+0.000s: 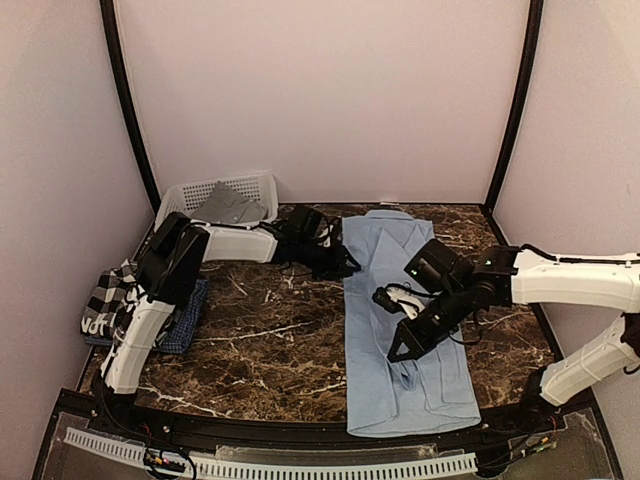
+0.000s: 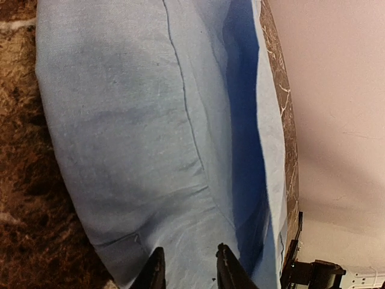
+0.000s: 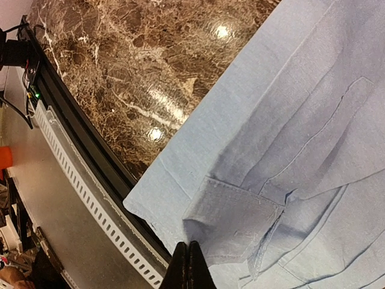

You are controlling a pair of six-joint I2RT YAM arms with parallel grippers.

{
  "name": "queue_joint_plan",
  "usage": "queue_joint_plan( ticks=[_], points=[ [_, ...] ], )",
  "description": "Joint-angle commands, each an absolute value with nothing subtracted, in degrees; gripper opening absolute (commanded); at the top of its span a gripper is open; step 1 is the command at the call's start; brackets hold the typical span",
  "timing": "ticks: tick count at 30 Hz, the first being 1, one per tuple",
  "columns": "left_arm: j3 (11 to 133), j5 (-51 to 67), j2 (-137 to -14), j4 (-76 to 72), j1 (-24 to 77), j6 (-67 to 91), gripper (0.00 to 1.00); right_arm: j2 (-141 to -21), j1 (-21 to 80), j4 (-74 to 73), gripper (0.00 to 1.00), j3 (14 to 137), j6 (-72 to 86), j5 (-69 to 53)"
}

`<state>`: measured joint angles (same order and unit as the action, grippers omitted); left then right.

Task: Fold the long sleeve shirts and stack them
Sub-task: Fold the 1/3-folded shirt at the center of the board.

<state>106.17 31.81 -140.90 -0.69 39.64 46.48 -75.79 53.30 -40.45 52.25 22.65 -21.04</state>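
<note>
A light blue long sleeve shirt (image 1: 400, 300) lies flat along the right half of the marble table, collar toward the back wall. My left gripper (image 1: 345, 265) hovers at its upper left edge. In the left wrist view its jaws (image 2: 189, 253) stand a little apart over the blue cloth (image 2: 150, 120), with nothing pinched between them. My right gripper (image 1: 397, 352) is over the shirt's lower middle. Its jaws (image 3: 188, 244) are shut at the corner of a folded-in sleeve cuff (image 3: 234, 220), which curls up to the tips.
A white lattice basket (image 1: 200, 190) at the back left holds a grey shirt (image 1: 230, 207). A black-and-white checked shirt (image 1: 105, 300) and a dark blue one (image 1: 185, 320) lie at the left edge beside the left arm. The shirt's hem reaches the table's front rail (image 3: 90, 174).
</note>
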Motion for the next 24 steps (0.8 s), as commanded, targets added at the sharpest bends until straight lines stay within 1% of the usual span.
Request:
queue_joint_plan(
  ticks=[1, 7, 10, 15, 24],
  points=[
    [103.2, 29.7, -133.7, 1.9, 39.5, 44.2, 0.28, -76.6, 55.3, -43.2, 0.00, 53.2, 23.5, -22.2],
    [99.1, 30.2, -131.2, 0.2, 39.6, 44.4, 0.27, -77.4, 57.1, -49.7, 0.00, 56.1, 23.1, -22.4],
    [98.4, 30.4, -130.4, 0.2, 39.6, 44.3, 0.27, -78.7, 58.7, -50.6, 0.00, 56.0, 23.6, -22.5],
    [97.2, 30.5, -129.3, 0.2, 39.6, 44.1, 0.27, -80.6, 61.2, -47.6, 0.00, 54.9, 25.6, -23.1],
    [94.4, 30.7, -127.3, 0.2, 39.6, 43.8, 0.27, -82.8, 61.5, -41.4, 0.00, 54.4, 28.9, -22.5]
  ],
)
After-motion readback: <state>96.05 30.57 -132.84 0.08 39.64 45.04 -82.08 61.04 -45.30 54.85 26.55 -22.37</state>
